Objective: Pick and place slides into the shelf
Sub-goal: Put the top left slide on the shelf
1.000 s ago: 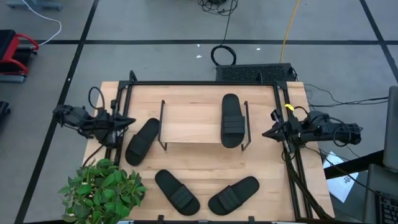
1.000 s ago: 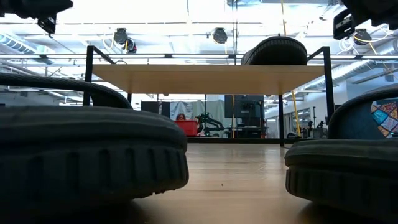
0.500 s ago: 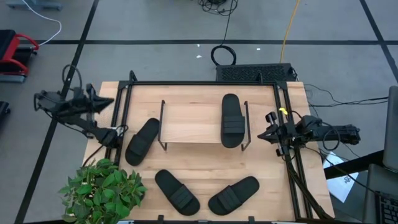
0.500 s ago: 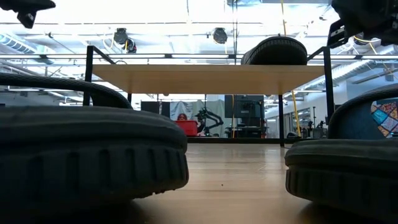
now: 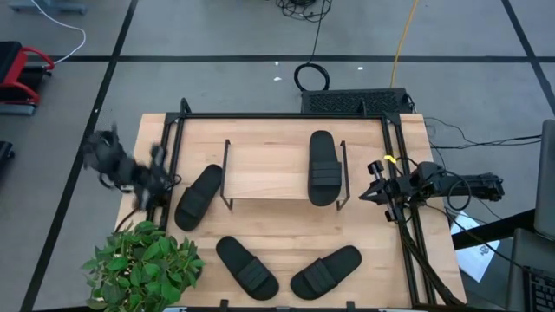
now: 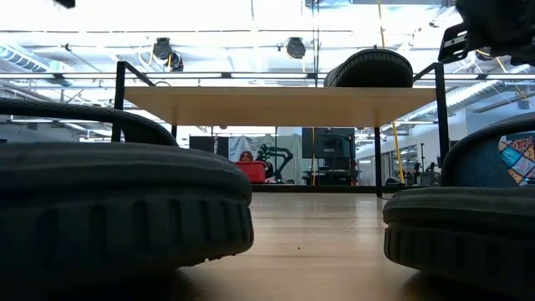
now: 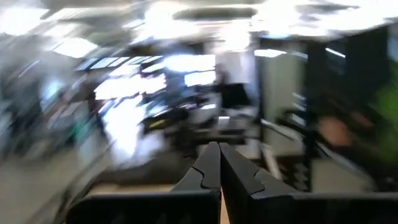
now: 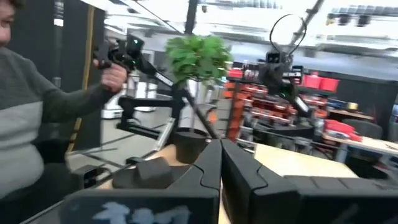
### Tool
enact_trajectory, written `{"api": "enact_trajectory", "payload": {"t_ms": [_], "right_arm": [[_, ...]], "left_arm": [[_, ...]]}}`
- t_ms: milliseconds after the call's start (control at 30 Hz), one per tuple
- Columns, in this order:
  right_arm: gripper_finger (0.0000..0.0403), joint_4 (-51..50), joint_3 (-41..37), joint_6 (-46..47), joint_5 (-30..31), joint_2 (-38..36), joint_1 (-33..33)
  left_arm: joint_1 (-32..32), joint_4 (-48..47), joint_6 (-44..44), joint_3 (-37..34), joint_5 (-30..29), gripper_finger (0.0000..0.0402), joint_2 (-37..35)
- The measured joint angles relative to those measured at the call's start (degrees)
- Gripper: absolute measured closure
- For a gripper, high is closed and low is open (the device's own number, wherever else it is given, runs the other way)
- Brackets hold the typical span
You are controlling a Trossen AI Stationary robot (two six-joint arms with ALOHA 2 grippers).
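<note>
The shelf (image 5: 269,173) stands mid-table, a light board on thin black legs, also in the low view (image 6: 276,104). One black slide (image 5: 323,168) lies sole down on its right half (image 6: 369,67). Another slide (image 5: 199,197) lies on the table left of the shelf. Two more (image 5: 246,267) (image 5: 326,271) lie near the front edge. My left gripper (image 5: 167,180) is blurred at the table's left edge, shut and empty (image 7: 219,149). My right gripper (image 5: 362,198) hovers at the right edge, pointing at the shelf, shut and empty (image 8: 220,146).
A black metal frame (image 5: 286,117) runs around the table. A potted plant (image 5: 143,264) stands at the near left corner. A black box (image 5: 355,101) sits behind the far edge. A person (image 8: 37,124) holding a handle shows beyond the table in the right wrist view.
My left arm swung out past the table's left edge toward the far side, then back toward the near edge, and is still blurred with motion. My right gripper has sunk a little and shifted slightly toward the near edge. Both stay shut. No slide has moved.
</note>
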Motion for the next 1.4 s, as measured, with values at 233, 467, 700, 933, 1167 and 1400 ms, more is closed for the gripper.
{"api": "enact_trajectory", "payload": {"t_ms": [233,467,700,933,1167,1400], "right_arm": [[0.0403,0.1,0.0,0.8,-1.3,0.1,0.0],[0.0403,0.1,0.0,1.7,-1.4,0.6,0.0],[0.0403,0.7,0.0,1.7,-1.4,0.9,0.0],[0.0403,0.7,0.0,1.6,-3.1,1.3,0.0],[0.0403,0.7,0.0,1.7,-4.2,1.5,0.0],[0.0403,0.6,0.0,1.7,-4.2,1.5,0.0]], "left_arm": [[3.0,13.4,18.1,-15.0,12.4,0.0401,7.7],[15.3,14.2,12.5,-18.5,19.4,0.0401,7.1],[30.1,7.5,10.1,-18.6,27.8,0.0401,-3.5],[37.7,12.4,-6.5,-18.5,28.8,0.0401,-0.2],[38.2,7.4,-18.1,-11.2,18.9,0.0401,9.8],[40.2,-27.2,-24.9,14.4,6.4,0.0401,26.5]]}}
